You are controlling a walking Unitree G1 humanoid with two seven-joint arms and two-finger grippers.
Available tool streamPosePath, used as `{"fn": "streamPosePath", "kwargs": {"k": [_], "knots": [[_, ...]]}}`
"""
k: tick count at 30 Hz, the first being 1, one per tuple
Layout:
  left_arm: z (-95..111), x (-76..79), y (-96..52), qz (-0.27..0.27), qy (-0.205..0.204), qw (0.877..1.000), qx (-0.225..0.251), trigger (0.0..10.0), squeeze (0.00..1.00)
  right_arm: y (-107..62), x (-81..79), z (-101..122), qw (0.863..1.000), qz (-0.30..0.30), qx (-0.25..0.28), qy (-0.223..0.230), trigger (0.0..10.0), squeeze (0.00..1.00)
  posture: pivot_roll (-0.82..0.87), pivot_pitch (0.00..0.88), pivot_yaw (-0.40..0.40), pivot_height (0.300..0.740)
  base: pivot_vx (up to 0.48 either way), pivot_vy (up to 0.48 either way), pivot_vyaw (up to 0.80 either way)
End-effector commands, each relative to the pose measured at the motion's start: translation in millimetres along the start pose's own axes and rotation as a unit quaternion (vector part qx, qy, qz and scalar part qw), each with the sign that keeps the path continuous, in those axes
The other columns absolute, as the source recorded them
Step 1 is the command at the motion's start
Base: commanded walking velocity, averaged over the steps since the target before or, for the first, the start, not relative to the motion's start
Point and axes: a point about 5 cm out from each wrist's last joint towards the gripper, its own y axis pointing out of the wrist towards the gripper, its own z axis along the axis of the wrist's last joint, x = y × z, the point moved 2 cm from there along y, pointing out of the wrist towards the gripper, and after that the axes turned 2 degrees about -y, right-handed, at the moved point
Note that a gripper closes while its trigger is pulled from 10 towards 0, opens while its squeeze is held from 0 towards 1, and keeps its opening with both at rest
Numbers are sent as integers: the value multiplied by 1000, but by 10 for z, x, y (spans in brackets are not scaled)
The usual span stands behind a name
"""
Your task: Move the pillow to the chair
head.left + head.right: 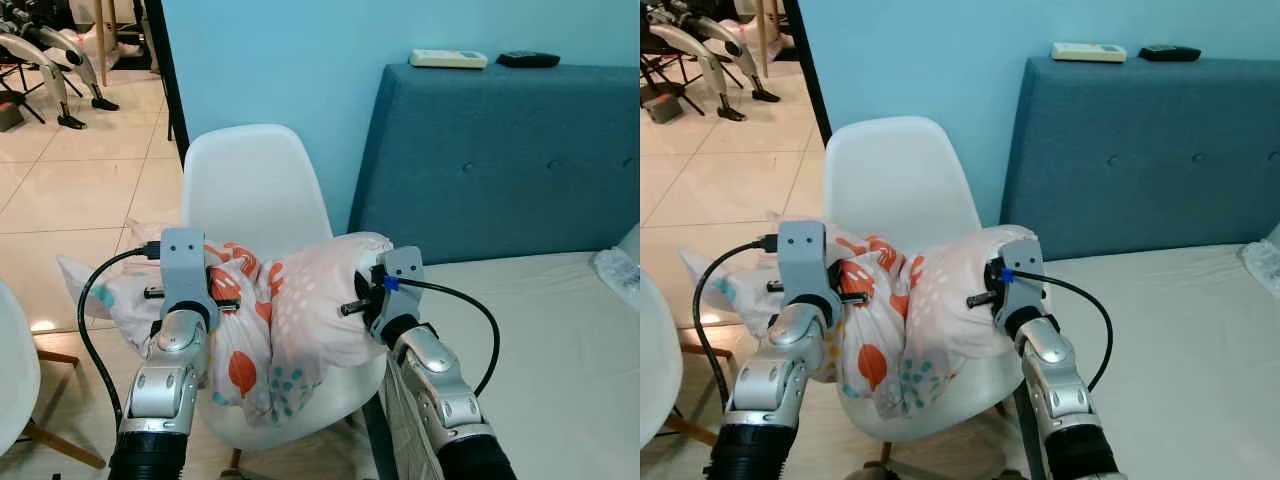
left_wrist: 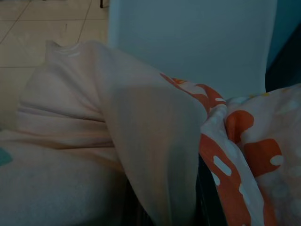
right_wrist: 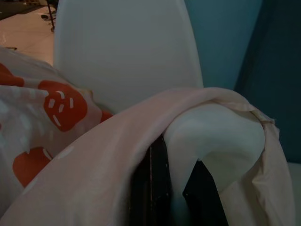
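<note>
While both arms reach forward, the pillow (image 1: 270, 320) sags over the seat of the white chair (image 1: 255, 190), held at its two ends. Left claw (image 1: 222, 290) is clenched on the patterned cloth; right claw (image 3: 171, 188) is clenched on a fold of pale fabric and filling. The creases and droop suggest a light, soft, limp load that bends between grips; pinching bunched cover near each end looks secure. Beside the chair stands the bed (image 1: 560, 340) with its blue headboard (image 1: 500, 150).
</note>
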Motion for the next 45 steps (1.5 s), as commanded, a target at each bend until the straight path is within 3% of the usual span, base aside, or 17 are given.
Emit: {"fn": "streamPosePath", "kwargs": {"k": [1,31,38,41,42,45], "knots": [[110,85,-26,-21,8,999,23,10000,0,14,-63,11,1000,14,4,-1,10000,0,70,104,-15,631,0,0,0],[128,46,-21,-4,21,1000,15,10000,0,148,45,115,1000,15,12,-17,10000,0,78,124,-1,611,0,0,0],[260,10,39,15,23,998,56,10000,0,294,78,268,999,34,32,-18,10000,0,84,146,-3,611,0,0,0],[558,-84,48,44,6,989,140,10000,0,377,169,568,995,31,93,3,10000,0,83,179,-8,611,0,0,0],[558,-84,48,44,6,989,140,10000,0,377,169,568,995,31,93,3,10000,0,83,179,-8,611,0,0,0],[840,-182,-25,70,4,974,214,10000,0,429,250,822,989,41,140,10,10000,0,84,216,-10,611,0,0,0]]}}
